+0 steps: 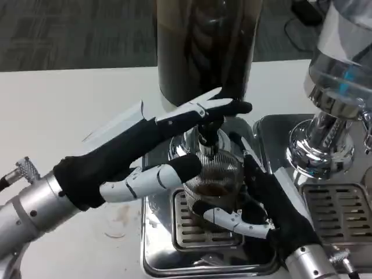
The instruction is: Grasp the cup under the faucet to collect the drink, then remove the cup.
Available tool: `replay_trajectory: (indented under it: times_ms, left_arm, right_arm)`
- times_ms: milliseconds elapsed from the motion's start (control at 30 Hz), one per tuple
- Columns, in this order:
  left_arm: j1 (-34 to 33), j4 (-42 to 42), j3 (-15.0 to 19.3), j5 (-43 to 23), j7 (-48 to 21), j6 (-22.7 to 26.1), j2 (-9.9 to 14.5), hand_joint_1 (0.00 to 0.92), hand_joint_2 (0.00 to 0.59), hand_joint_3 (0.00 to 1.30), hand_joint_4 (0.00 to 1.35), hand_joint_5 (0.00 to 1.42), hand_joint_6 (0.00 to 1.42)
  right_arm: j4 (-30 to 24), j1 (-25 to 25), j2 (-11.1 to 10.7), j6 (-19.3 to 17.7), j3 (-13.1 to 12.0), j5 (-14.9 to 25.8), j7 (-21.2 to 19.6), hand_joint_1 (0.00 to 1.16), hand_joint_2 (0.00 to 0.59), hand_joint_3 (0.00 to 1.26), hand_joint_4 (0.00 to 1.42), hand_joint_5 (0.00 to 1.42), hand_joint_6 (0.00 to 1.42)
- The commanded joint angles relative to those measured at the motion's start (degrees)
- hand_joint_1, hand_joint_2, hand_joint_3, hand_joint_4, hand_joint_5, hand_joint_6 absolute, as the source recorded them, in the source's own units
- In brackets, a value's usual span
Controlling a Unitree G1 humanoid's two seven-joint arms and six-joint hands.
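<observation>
— Where is the cup [212, 174]?

— It is a clear ribbed cup standing on the slotted grate of a shiny drip tray [156, 256], directly under the faucet [208, 139] of the dark drink dispenser [200, 46] at the back of the white table [70, 110]. A little brown liquid shows low inside it.

— What is the right hand [261, 203] doing?

— It comes in from the lower right and wraps the cup: fingers curl round the front near the base, the palm lies against its right side. It grips the cup.

— And the left hand [157, 151]?

— It reaches in from the left, fingers apart. The upper fingers stretch over the faucet's top, the thumb hovers above the cup. Whether it presses the faucet, I cannot tell.

— Anything else nearby?

— A second chrome dispenser [325, 133] with its own grate stands to the right.
</observation>
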Motion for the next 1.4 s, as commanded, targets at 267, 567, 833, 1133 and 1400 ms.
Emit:
replay_trajectory:
  times_ms: [267,567,833,1133,1400]
  left_arm:
    - [5.07,-0.23,10.29,3.60,12.09,-6.76,-4.06,0.000,0.221,0.03,0.00,0.00,0.00]
    - [13.11,2.48,17.71,5.38,17.31,-6.73,-3.68,0.000,0.222,0.03,0.00,0.00,0.00]
    - [18.61,6.44,19.88,9.08,20.06,-6.46,-3.61,0.000,0.221,0.04,0.00,0.00,0.00]
    - [19.71,15.50,18.10,13.31,21.80,-8.79,-3.35,0.000,0.221,0.06,0.00,0.00,0.00]
    - [19.08,19.73,16.51,14.11,21.97,-9.80,-2.35,0.000,0.221,0.07,0.00,0.00,0.00]
  right_arm:
    - [1.70,-0.28,0.01,-0.98,0.29,0.60,1.24,0.81,0.130,0.05,0.22,0.36,0.47]
    - [2.07,0.22,0.66,-1.75,0.37,0.41,0.29,0.82,0.134,0.08,0.25,0.38,0.48]
    - [1.76,0.44,1.02,-2.04,0.52,0.05,-0.17,0.84,0.138,0.11,0.28,0.42,0.51]
    - [1.88,0.24,1.23,-2.26,0.26,-0.86,-1.53,0.87,0.139,0.14,0.29,0.45,0.55]
    - [2.07,0.36,1.66,-2.78,0.36,-2.14,-3.21,0.91,0.142,0.17,0.31,0.49,0.60]
